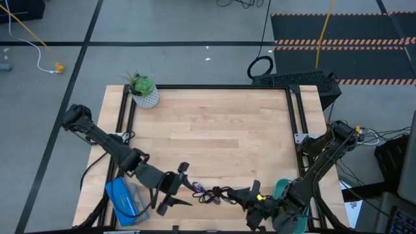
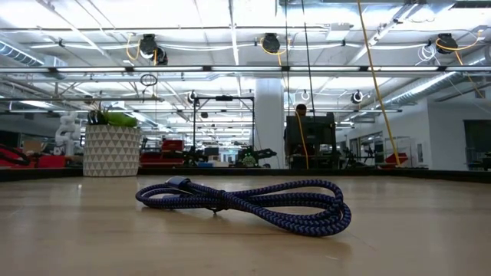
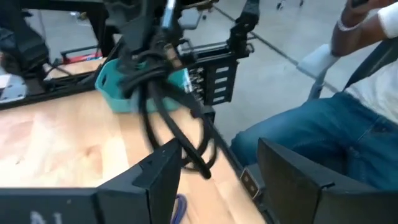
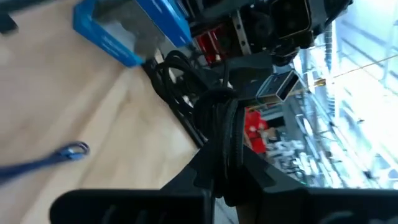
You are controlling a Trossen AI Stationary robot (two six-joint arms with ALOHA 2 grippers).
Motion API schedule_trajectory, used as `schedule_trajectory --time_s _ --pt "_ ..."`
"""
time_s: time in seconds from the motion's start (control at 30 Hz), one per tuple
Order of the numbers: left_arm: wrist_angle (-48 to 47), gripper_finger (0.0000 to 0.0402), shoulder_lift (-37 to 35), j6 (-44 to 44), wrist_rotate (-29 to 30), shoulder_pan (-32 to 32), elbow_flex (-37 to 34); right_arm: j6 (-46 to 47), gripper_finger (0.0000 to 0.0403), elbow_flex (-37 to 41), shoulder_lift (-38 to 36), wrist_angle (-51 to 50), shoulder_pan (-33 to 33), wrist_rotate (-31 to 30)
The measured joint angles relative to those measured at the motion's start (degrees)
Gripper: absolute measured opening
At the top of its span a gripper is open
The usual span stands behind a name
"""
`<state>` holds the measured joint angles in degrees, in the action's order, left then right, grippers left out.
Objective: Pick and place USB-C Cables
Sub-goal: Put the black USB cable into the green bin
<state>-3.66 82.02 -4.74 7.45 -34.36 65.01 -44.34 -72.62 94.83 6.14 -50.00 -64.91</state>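
Observation:
A blue-purple coiled USB-C cable (image 1: 208,194) (image 2: 245,203) lies flat on the wood near the table's near edge, between the two grippers. One of its ends (image 4: 71,151) shows in the right wrist view. My left gripper (image 1: 177,188) (image 3: 217,165) is open just to its left and touches nothing. My right gripper (image 1: 250,197) (image 4: 221,171) is to its right and shut on a black cable bundle (image 1: 229,192) (image 3: 168,106). The teal tray (image 1: 283,188) (image 3: 118,93) sits behind the right gripper. Other black cables show on the floor and along my arms. My right gripper pinches the black cable bundle between its two fingers, several strands together (image 4: 221,134). In the left wrist view the loops (image 3: 193,146) hang slack below the fingers. I cannot tell whether the lowest loop touches the table.
A blue container (image 1: 127,199) (image 4: 127,28) stands at the near-left corner behind the left gripper. A potted plant (image 1: 143,91) (image 2: 111,146) is at the far-left corner. A person in jeans (image 3: 323,130) sits beyond the table's edge. Bare wood fills the middle and far side.

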Motion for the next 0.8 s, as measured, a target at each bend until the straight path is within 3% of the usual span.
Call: schedule_trajectory --time_s 0.17,0.57,0.73,0.8 --pt "-1.21 0.0195 -0.94 -0.55 4.42 -1.73 0.00 6.06 0.0017 0.00 0.00 -0.61 -0.07 0.93" --pt "-1.14 0.0191 -2.47 -0.04 8.00 -6.40 0.02 17.63 0.0016 0.00 -0.51 -2.44 -2.66 0.40" --pt "-0.81 0.0191 -2.67 1.56 9.63 -6.66 0.02 33.04 0.0016 0.00 -3.20 -10.82 -3.86 0.87" --pt "-0.81 0.0191 -2.63 1.65 10.02 -6.66 0.02 40.97 0.0016 0.00 -4.98 -16.77 -3.84 3.69"
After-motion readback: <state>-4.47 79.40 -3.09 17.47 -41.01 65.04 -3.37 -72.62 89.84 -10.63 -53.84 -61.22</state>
